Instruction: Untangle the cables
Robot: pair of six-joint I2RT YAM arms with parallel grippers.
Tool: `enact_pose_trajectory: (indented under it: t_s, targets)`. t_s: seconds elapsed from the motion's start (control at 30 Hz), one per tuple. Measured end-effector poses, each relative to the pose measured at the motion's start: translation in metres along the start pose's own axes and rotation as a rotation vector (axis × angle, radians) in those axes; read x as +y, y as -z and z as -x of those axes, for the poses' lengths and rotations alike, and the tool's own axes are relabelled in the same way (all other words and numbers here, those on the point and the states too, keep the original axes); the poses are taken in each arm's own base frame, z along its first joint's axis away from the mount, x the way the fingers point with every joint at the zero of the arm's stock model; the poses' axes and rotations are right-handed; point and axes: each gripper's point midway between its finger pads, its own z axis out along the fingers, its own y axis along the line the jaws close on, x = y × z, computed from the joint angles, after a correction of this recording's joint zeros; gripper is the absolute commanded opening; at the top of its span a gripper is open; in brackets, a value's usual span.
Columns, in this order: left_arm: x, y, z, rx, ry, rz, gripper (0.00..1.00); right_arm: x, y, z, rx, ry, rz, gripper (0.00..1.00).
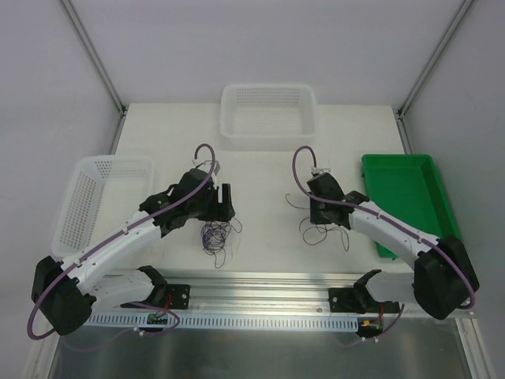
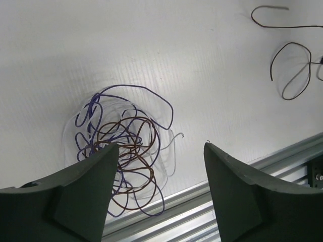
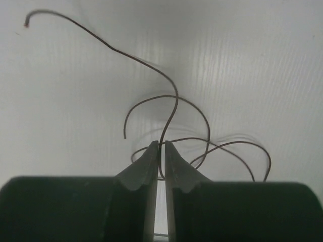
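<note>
A small tangle of cables (image 1: 217, 235), purple, brown and white (image 2: 128, 141), lies near the table's front edge. My left gripper (image 1: 223, 204) hangs just above it, open, with nothing between its fingers (image 2: 160, 146); the tangle shows beside and under the left finger. To the right, a single dark cable (image 1: 319, 233) lies in loose loops, also visible in the left wrist view (image 2: 290, 44). My right gripper (image 1: 319, 215) is down on it. Its jaws (image 3: 162, 144) are shut on that dark cable (image 3: 176, 98), which runs up out of the narrow slit between them.
One white mesh basket (image 1: 268, 88) stands at the back centre and another (image 1: 114, 162) at the left, beside my left arm. A green tray (image 1: 406, 197) sits at the right. An aluminium rail (image 1: 260, 284) runs along the front edge, close to the tangle (image 2: 252, 171).
</note>
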Motion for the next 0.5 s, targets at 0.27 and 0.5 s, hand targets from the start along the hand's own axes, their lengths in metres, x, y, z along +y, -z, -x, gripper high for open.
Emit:
enact_pose_trajectory:
  t_s: [0.27,0.5]
  targets:
    - [-0.019,0.017,0.014,-0.020,-0.030,-0.091,0.99,-0.019,-0.018,-0.021,0.047,-0.060,-0.119,0.59]
    - [-0.022,0.033,0.044,-0.071,-0.053,-0.119,0.99,-0.021,-0.027,-0.030,0.084,-0.067,-0.147,0.68]
